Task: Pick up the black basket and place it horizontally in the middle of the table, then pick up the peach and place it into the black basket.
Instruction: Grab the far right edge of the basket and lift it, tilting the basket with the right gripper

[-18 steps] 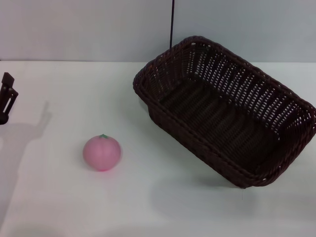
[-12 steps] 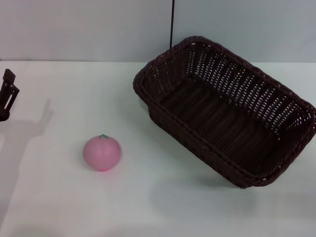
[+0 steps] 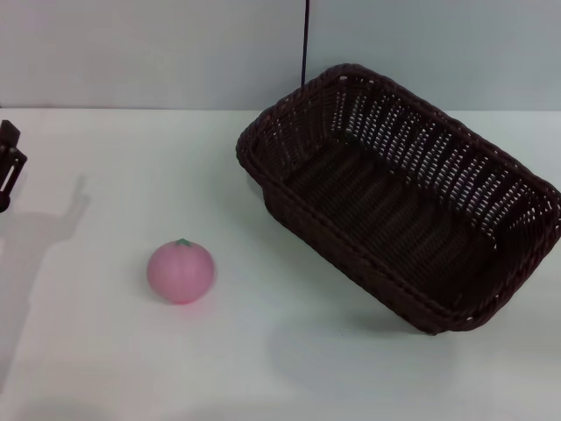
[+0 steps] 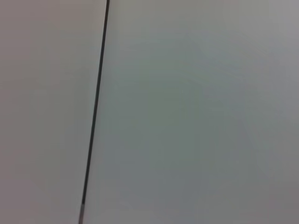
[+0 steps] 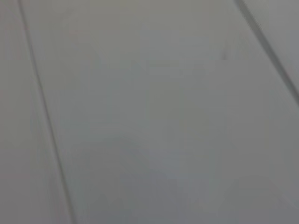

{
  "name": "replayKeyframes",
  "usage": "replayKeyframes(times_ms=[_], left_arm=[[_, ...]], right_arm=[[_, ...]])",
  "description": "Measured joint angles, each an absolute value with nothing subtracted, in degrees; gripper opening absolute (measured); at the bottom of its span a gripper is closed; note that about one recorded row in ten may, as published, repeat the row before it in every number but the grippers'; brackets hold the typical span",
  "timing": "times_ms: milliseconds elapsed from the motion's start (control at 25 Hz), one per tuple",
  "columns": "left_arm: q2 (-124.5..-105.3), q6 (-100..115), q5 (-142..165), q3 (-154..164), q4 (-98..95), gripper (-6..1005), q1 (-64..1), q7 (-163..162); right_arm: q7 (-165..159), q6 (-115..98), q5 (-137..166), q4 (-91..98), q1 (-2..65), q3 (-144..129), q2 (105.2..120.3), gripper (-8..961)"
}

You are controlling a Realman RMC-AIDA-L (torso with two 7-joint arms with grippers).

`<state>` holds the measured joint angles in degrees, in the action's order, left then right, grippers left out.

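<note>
The black basket (image 3: 399, 193) is a large dark woven basket lying at a slant on the right half of the white table (image 3: 114, 351), its opening up and empty. The pink peach (image 3: 181, 271) with a small green leaf sits on the table to the left of the basket, well apart from it. Only a dark edge of my left gripper (image 3: 9, 167) shows at the far left of the head view, far from the peach. My right gripper is out of view. Both wrist views show only a plain grey wall.
A grey wall with a thin dark vertical line (image 3: 305, 39) stands behind the table's far edge. The left gripper's shadow (image 3: 35, 237) falls on the table's left side.
My left gripper has drawn back leftward, further out of the head view. The basket and the peach have not moved.
</note>
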<state>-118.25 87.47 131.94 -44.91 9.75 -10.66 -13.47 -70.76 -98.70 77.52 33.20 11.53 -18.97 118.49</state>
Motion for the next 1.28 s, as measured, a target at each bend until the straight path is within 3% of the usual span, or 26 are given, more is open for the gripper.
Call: replayKeyframes(times_ms=[120,200,360,480,640,920,1280], left_arm=[[-118.23,87.33,132.21,-44.91,9.30,854,-11.04,-14.08],[-118.21,87.52,132.24,-44.91,8.93,854,-11.32,-14.19],[-118.21,87.72,132.10,-44.92,9.24,854,-11.05,-14.27],[-118.22,88.48,132.15,-44.91,9.31,854,-10.84,-15.00],[-118.21,89.03,132.14,-44.91,9.01,854,-10.70,-16.75],[-118.22,89.28,132.06,-44.91,9.02,854,-9.42,-17.99],[-118.39,89.05,132.04,-44.90,8.97,854,-8.95,-18.02]], right_arm=[[-89.78,-95.41,87.17,51.00,11.46,-18.74,118.25,679],[-102.78,-94.62,95.98,62.21,12.73,-18.72,117.32,680],[-122.78,-100.83,113.87,77.52,20.01,-18.96,113.02,680],[-131.43,-110.06,128.67,80.56,29.37,-18.93,109.15,680],[-135.07,-115.78,143.94,76.84,39.65,-22.83,106.73,680],[-137.59,-106.09,149.47,65.39,44.29,-35.17,107.32,680],[-131.58,-91.94,148.01,58.52,43.92,-39.22,112.59,679]])
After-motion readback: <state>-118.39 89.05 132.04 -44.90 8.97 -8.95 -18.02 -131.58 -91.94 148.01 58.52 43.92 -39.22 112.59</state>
